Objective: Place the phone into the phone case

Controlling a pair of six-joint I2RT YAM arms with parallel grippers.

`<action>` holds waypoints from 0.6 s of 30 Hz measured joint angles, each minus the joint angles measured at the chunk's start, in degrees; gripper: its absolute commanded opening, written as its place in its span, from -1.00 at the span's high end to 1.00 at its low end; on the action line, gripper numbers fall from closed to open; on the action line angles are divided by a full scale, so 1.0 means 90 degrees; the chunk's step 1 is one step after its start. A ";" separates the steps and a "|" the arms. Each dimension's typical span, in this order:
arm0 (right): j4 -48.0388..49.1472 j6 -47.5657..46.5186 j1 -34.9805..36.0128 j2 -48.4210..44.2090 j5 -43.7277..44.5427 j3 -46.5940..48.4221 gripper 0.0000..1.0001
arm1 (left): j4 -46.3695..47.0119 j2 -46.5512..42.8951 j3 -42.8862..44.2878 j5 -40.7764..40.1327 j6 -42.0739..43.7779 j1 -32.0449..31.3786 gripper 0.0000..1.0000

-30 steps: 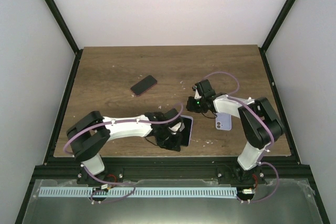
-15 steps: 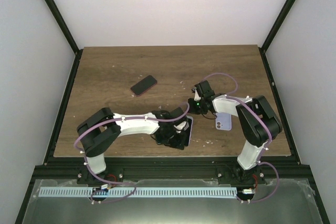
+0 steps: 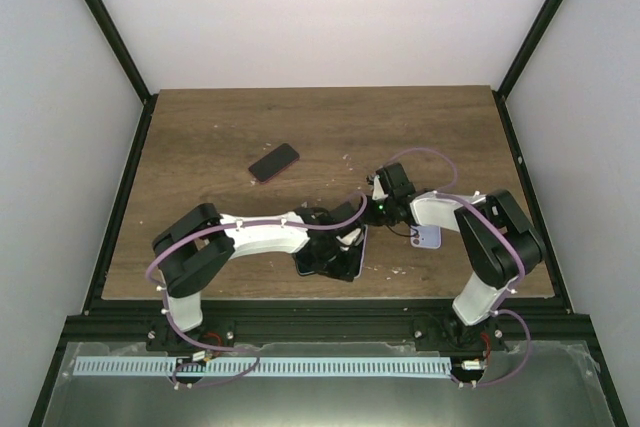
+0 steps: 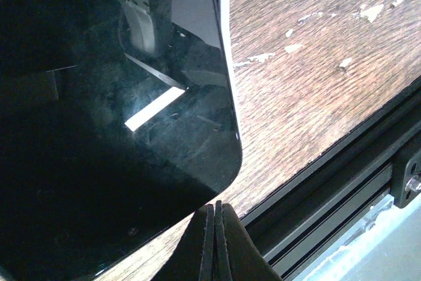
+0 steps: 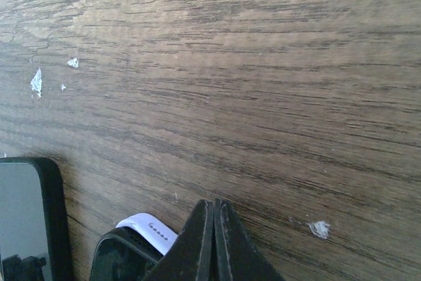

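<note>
The phone (image 3: 345, 259) has black glass and a pale lavender-white edge, and lies near the table's front edge. In the left wrist view the phone (image 4: 118, 116) fills the left half of the frame. My left gripper (image 4: 215, 206) is shut and holds nothing, its tips just off the phone's near corner. My right gripper (image 5: 214, 203) is also shut and holds nothing, beside the phone's white end (image 5: 146, 228) with its speaker holes. A lavender flat piece (image 3: 430, 238), seemingly the phone case, lies to the right, partly under my right arm. A dark-rimmed slab (image 5: 39, 222) shows at the lower left; I cannot tell what it is.
A dark phone-sized slab with a reddish edge (image 3: 274, 161) lies alone further back on the left. The black frame rail (image 4: 342, 182) runs along the table's front edge, close to the phone. White flecks (image 5: 36, 81) dot the wooden table (image 3: 220, 127).
The right gripper has shut and moved slightly nearer, up to the phone. The left arm has pushed right and the phone has shifted slightly. The right arm now covers more of the lavender piece.
</note>
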 measured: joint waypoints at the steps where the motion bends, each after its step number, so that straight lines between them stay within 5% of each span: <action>1: 0.0010 0.0000 0.0000 0.0000 0.0000 -0.0005 0.99 | -0.0012 -0.0002 0.0002 -0.0015 -0.0002 0.0000 1.00; 18: 0.0022 0.0068 0.0000 -0.0005 -0.0002 -0.0010 0.99 | 0.0340 -0.0121 -0.0109 -0.0342 -0.0032 0.0027 1.00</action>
